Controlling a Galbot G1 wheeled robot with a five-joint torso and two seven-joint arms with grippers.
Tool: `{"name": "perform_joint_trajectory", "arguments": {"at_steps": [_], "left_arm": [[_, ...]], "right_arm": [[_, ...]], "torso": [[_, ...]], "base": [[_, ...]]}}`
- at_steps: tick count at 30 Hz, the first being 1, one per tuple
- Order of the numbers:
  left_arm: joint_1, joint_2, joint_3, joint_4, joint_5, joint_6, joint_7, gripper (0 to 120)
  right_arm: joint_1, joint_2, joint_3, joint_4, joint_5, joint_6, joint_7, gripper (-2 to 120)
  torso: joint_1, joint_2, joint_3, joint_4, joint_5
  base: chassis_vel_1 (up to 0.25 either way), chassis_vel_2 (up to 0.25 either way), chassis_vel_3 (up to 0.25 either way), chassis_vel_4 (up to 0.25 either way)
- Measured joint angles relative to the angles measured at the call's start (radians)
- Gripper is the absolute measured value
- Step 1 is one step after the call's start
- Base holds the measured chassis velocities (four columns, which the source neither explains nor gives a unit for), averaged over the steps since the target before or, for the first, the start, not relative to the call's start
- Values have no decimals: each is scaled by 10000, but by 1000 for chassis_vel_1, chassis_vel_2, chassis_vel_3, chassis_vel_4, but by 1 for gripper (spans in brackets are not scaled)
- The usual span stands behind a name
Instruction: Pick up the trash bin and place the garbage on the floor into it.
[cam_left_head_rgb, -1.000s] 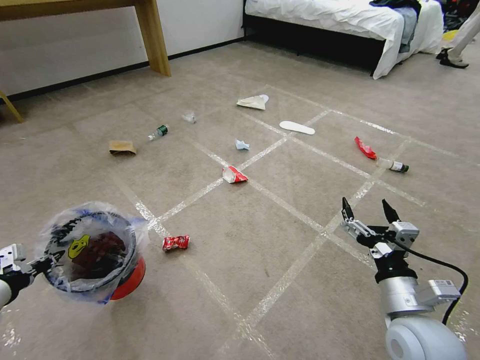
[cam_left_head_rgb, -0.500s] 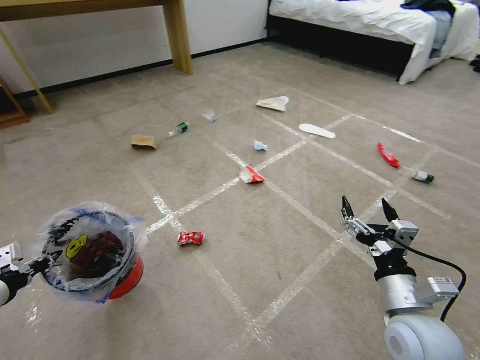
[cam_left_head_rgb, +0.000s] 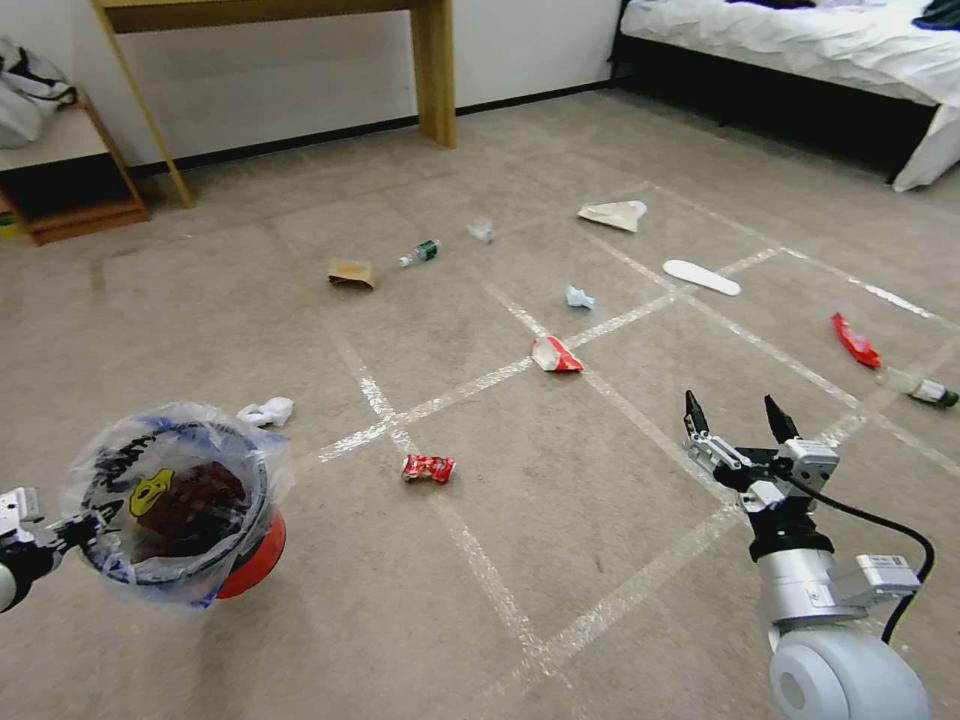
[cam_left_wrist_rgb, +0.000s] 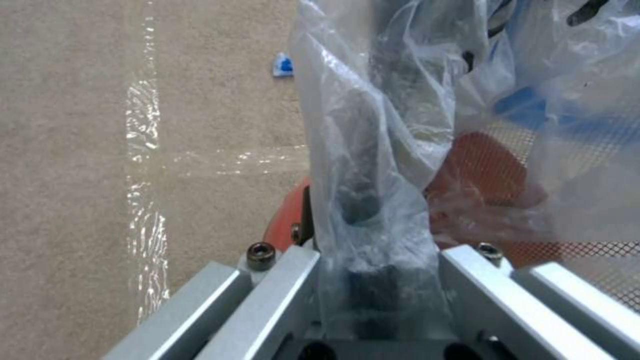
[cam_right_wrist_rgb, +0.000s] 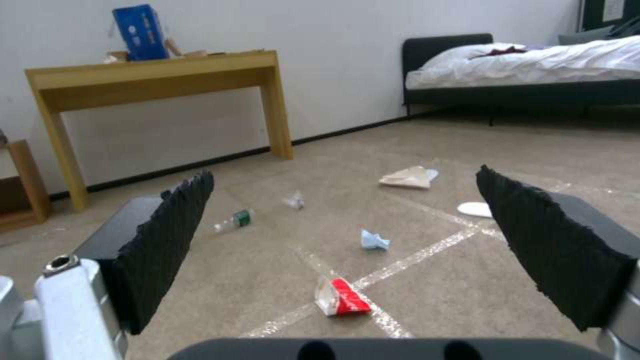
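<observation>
Trash bin gripped by left tool; right tool raised, agape

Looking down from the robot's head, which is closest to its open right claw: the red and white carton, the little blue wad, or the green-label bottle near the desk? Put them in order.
From the right gripper, open over the floor:
1. The red and white carton, ahead and to its left, on a tape line.
2. The blue wad, just beyond the carton.
3. The green-label bottle, farthest, off left toward the desk.
</observation>
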Motion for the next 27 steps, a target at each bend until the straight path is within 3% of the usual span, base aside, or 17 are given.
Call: {"name": "perform_joint_trajectory", "arguments": {"at_steps": [27], "left_arm": [[-7,-108,-80,69,155,0,9,1]], "right_arm": [[-19,-6,10,-126,-94,184,-50,100]], "torso": [[1,0,0,0,0]], "base": [[0,0,0,0]]}}
